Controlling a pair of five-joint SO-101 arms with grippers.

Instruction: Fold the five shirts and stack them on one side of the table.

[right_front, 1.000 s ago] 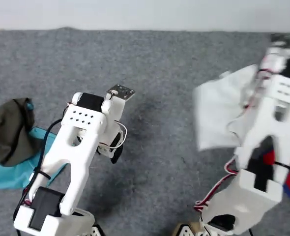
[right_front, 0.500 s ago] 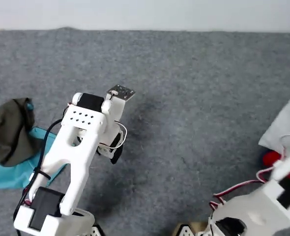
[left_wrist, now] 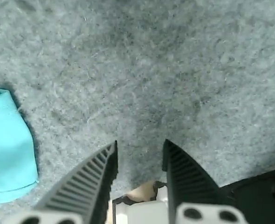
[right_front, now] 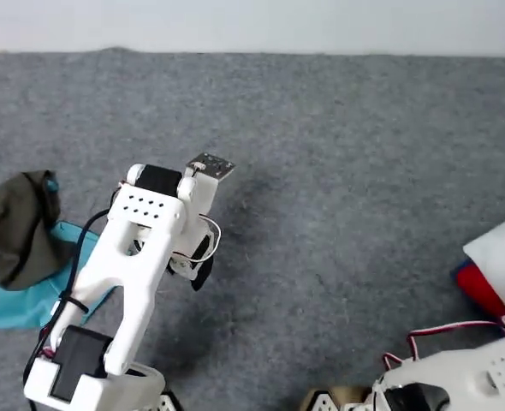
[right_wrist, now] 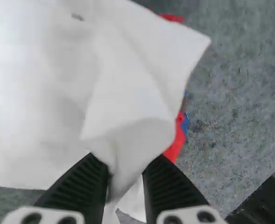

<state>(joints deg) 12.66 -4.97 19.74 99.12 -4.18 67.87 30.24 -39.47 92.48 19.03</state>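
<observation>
High view: the L arm (right_front: 141,257) stands mid-left over the grey table (right_front: 321,154), wrist bent down. The olive shirt (right_front: 13,227) lies on the teal shirt (right_front: 26,300) at the left edge. The R arm (right_front: 466,381) sits low at the near right. The white shirt (right_front: 502,257) lies over the red shirt (right_front: 482,291) at the right edge.

Left wrist view: L gripper (left_wrist: 140,144) points at bare table, fingers a narrow gap apart and holding nothing. Teal shirt (left_wrist: 7,144) is beside it, not touching.

Right wrist view: R gripper (right_wrist: 123,163) pinches a bunched fold of the white shirt (right_wrist: 58,70), with the red shirt (right_wrist: 178,133) under it.

Risks, as I judge them:
- The grip is on a small bunch only, so the cloth may slip out if you pull fast.
- The white shirt may drag the red one along.
- The pile is at the high view's edge and could slide out of sight.
</observation>
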